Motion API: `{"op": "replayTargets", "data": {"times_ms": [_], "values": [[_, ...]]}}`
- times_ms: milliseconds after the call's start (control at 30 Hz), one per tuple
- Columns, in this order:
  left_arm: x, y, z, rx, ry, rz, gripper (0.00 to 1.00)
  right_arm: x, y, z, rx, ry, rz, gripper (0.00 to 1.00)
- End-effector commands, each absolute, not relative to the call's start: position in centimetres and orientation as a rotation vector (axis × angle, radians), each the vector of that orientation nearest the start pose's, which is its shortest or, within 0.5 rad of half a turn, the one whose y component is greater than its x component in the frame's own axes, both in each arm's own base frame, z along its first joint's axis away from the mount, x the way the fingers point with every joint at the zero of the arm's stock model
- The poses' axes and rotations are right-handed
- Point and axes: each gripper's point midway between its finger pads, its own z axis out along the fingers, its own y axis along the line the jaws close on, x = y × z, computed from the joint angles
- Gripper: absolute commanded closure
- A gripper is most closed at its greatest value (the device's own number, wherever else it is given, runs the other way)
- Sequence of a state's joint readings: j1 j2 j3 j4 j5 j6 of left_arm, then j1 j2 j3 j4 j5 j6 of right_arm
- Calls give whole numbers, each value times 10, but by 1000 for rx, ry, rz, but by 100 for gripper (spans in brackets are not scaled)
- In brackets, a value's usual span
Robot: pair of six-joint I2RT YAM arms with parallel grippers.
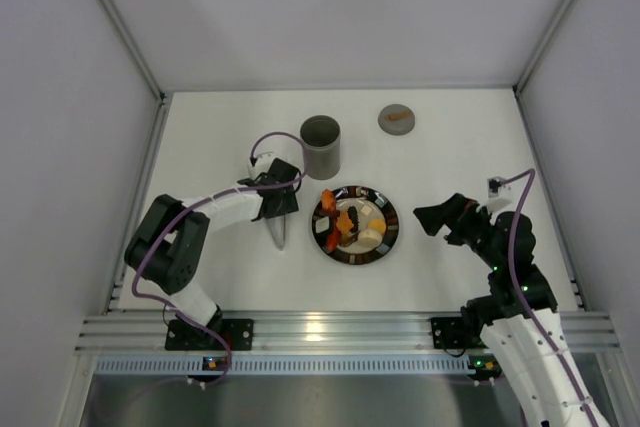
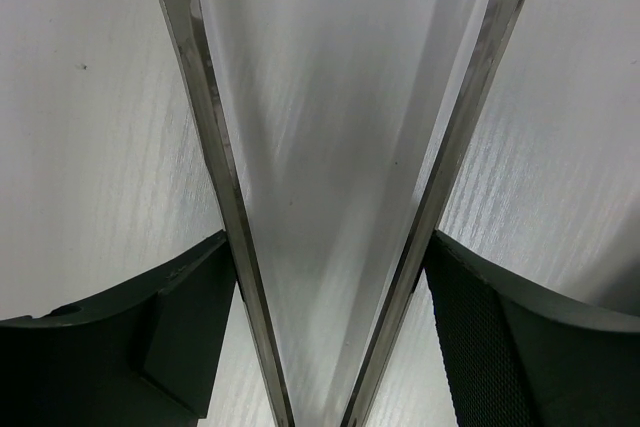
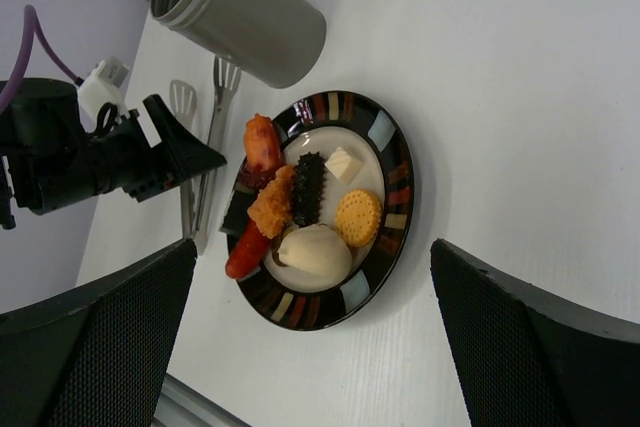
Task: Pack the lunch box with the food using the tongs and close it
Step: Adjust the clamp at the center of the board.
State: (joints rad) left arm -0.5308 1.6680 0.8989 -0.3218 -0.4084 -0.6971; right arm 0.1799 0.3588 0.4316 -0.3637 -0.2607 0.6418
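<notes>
A white table [image 1: 450, 157] sits boxed in by pale grey walls. At left, the left hand [image 1: 281, 205] reaches down, open around the tongs [image 1: 279, 235] lying flat. The lunch box [image 1: 321, 147] stands upright behind the plate [image 1: 391, 223] of food [image 1: 350, 223]. The right hand [image 1: 428, 219] hovers right of the plate, fingers apart.

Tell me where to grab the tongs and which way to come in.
Best grip the tongs mid-length, across both arms, coming straight down from above. They lie flat on the table, joined end toward the robot, heads toward the lunch box, so a squeeze from the outer sides closes the V. The left tool hangs there, one finger outside each arm.
</notes>
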Motion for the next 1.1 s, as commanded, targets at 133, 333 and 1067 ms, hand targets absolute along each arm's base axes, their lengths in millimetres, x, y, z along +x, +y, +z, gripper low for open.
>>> {"op": "replayTargets", "data": {"times_ms": [133, 333, 1067], "values": [[278, -117, -21, -285, 2687, 200, 26, 214, 110, 188, 268, 1889, 825, 0], [277, -118, -8, -326, 2644, 139, 34, 214, 110, 187, 263, 1894, 824, 1], [277, -115, 35, -347, 2544, 72, 37, 216, 111, 194, 252, 1890, 822, 1]]}}
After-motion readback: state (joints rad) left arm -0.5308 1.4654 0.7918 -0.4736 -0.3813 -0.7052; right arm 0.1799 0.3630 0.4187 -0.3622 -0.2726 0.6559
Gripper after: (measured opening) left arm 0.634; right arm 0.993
